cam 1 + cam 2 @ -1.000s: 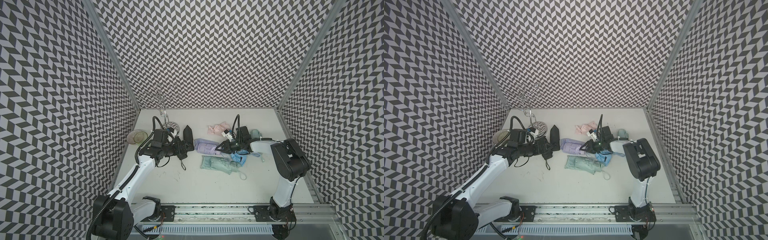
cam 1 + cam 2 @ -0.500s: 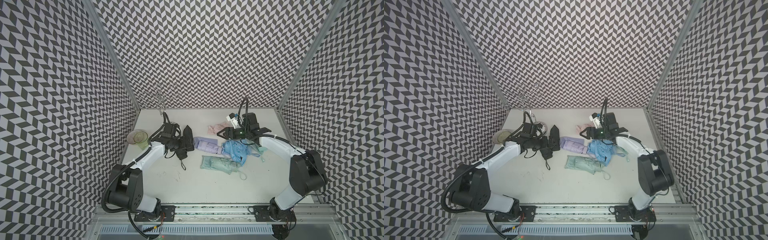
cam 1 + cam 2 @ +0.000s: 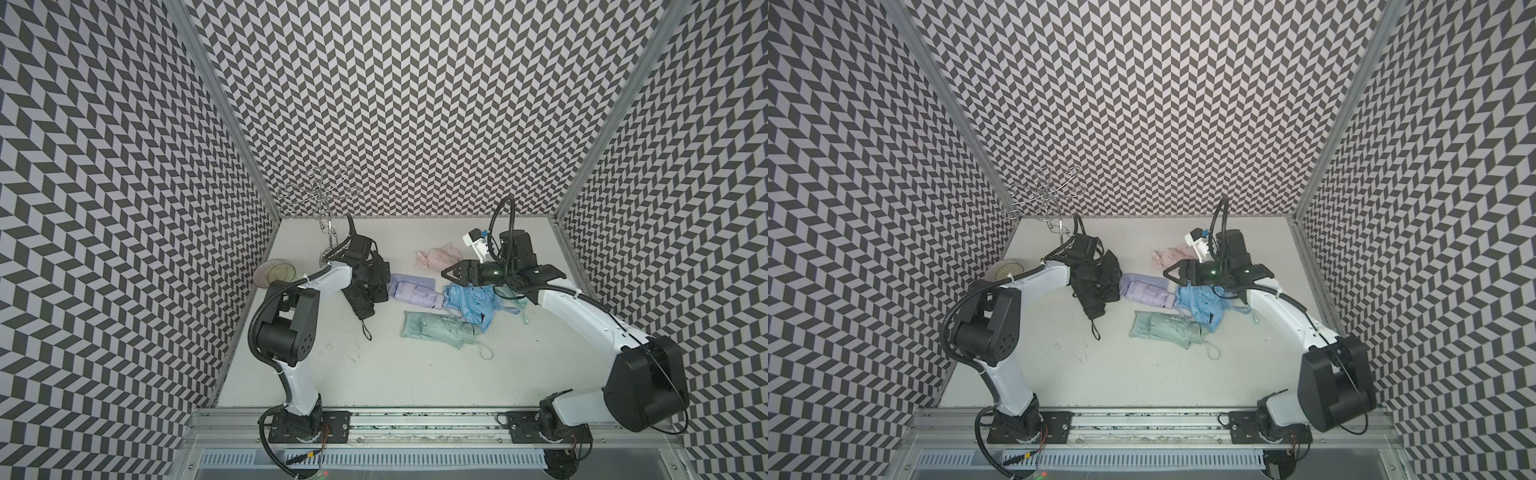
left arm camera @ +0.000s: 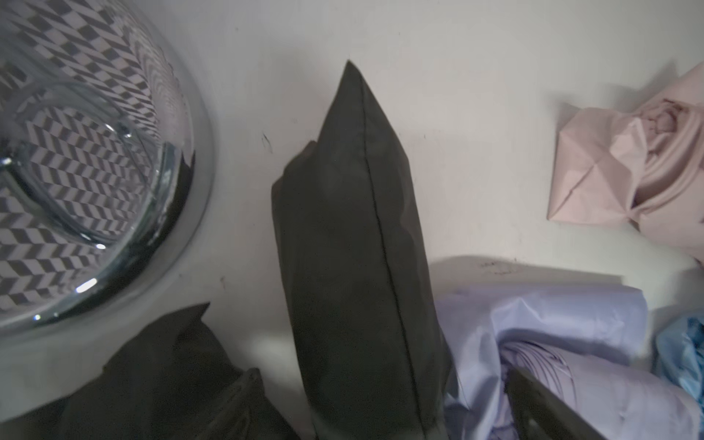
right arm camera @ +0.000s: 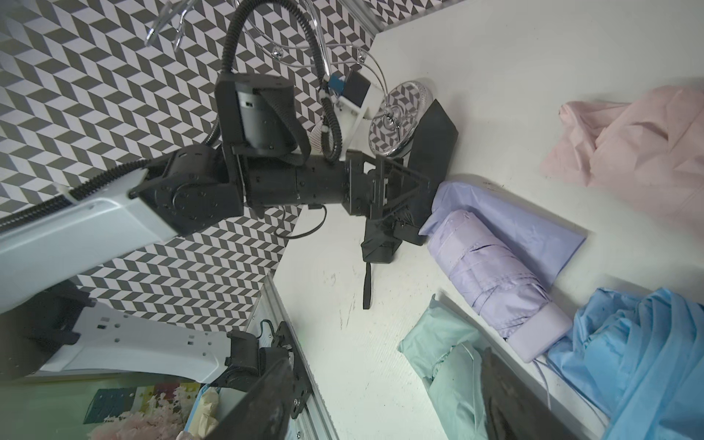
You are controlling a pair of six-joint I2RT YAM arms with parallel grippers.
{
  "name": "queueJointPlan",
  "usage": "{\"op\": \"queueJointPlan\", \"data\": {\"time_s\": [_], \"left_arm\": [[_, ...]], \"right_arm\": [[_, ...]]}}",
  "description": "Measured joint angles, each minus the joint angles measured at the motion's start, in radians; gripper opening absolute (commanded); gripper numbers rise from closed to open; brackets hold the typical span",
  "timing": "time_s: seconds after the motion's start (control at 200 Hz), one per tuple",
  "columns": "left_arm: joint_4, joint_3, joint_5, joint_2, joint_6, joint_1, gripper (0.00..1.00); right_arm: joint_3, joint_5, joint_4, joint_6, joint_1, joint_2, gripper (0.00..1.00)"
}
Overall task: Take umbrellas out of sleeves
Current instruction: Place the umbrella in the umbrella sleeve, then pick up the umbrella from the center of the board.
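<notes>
The white table point(image 3: 415, 386) fills the floor of the chevron-walled booth. The left arm point(image 3: 291, 316) reaches from the near left to the far left, and the right arm point(image 3: 582, 313) reaches from the near right toward the far middle. A wire stand point(image 3: 322, 203) rises in the far left corner.

The umbrellas lie clustered at mid-table. Nearest is the mint green umbrella point(image 3: 440, 328), lying crosswise with its wrist loop point(image 3: 484, 353) trailing right. Just beyond it the light blue umbrella point(image 3: 469, 301) sprawls, its fabric loose and crumpled. It touches the right end of the lilac umbrella point(image 3: 419, 296), which lies bare along a flat lilac sleeve point(image 5: 533, 226). To the left lies the black umbrella point(image 3: 360, 301), strap toward the near side, with a smooth black sleeve point(image 4: 354, 247) beside it. A crumpled pink fabric bundle point(image 3: 438, 257) sits farther back; I cannot tell whether it is an umbrella or a sleeve.

The right gripper point(image 3: 451, 274) hovers over the far edge of the light blue umbrella, jaws spread and empty. The left gripper point(image 3: 376, 277) sits low over the black sleeve and black umbrella, jaws spread wide, clamping nothing visible.

Tinted glassware stands upright at the far left.
</notes>
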Motion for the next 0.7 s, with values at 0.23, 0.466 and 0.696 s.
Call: {"op": "queueJointPlan", "data": {"time_s": [0.23, 0.466, 0.696], "left_arm": [[0.026, 0.065, -0.042, 0.099, 0.018, 0.0, 0.94], [0.048, 0.153, -0.055, 0.186, 0.016, -0.002, 0.81], [0.069, 0.167, -0.053, 0.208, -0.001, -0.002, 0.42]], "right_arm": [[-0.035, -0.012, -0.02, -0.003, 0.0, -0.007, 0.76], [-0.051, -0.022, -0.033, -0.006, 0.0, -0.007, 0.76], [-0.053, -0.021, -0.053, -0.016, 0.0, -0.007, 0.76]]}}
